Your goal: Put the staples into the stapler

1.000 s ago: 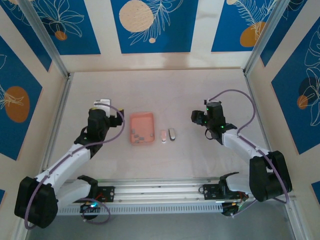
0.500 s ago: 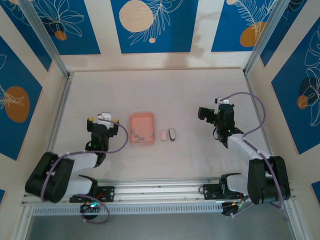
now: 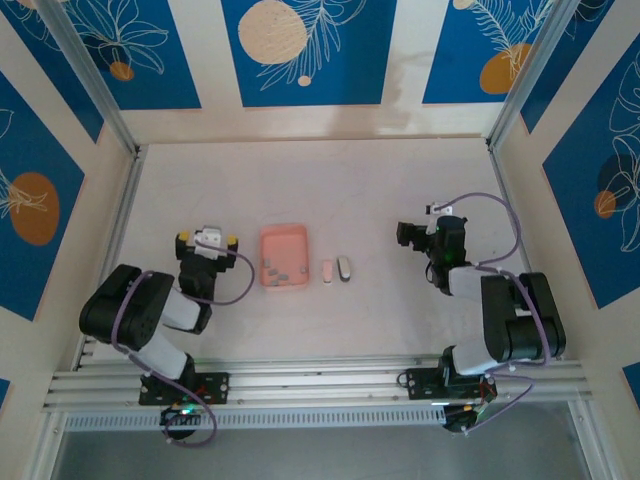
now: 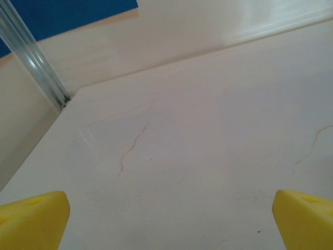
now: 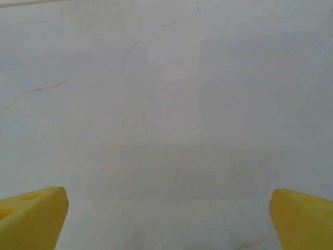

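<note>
Staples [image 3: 283,271] sit in the tray [image 3: 283,243] — well apart from both jaws, released wide.

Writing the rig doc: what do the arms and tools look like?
Left arm and right arm: white links, black joint housings, a purple cable looping off each wrist. Tool fingers are yellow wedges.

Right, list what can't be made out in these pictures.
- Staples in the pink tray, top view: too small to count.
- Pale piece and grey piece beside the tray, top view: too small to tell what they are.
- Fingertips of the left tool and the right tool, wrist views: cut off at the bottom corners.
</note>
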You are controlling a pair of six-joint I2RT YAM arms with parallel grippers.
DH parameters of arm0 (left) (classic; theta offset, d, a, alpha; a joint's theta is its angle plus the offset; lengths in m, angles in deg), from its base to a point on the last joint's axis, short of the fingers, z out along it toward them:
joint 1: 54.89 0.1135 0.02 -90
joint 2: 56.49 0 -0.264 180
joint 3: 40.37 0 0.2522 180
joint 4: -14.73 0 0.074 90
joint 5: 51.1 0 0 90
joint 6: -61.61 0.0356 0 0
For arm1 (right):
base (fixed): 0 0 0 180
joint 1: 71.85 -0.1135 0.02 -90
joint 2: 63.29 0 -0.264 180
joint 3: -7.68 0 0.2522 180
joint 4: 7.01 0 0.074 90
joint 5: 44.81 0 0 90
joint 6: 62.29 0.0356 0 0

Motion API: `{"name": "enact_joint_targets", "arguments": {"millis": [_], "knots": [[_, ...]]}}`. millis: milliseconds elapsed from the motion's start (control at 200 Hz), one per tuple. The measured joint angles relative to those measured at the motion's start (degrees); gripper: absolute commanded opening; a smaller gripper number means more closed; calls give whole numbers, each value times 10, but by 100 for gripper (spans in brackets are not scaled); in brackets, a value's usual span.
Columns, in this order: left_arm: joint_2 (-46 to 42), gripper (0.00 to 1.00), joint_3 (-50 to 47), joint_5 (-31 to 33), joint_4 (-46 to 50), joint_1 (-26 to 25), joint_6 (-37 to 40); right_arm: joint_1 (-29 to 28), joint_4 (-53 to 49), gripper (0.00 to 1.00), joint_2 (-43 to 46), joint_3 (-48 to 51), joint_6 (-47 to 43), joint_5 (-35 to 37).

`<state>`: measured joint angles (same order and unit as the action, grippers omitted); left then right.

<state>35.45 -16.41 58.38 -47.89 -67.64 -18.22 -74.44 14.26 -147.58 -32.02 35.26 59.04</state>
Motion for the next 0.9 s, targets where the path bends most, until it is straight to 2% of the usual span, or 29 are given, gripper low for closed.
{"name": "enact_joint_targets", "arguments": {"millis": [125,395,900], "knots": [[1,100,16,-11,25,9,-11,23,61,99,-21,23,0,-36],[-8,100,87,-6,139,37,-52,27,81,99,-29,24,-5,-80],[-10,100,87,-7,175,38,-58,27,83,99,-29,24,-5,-90]]}}
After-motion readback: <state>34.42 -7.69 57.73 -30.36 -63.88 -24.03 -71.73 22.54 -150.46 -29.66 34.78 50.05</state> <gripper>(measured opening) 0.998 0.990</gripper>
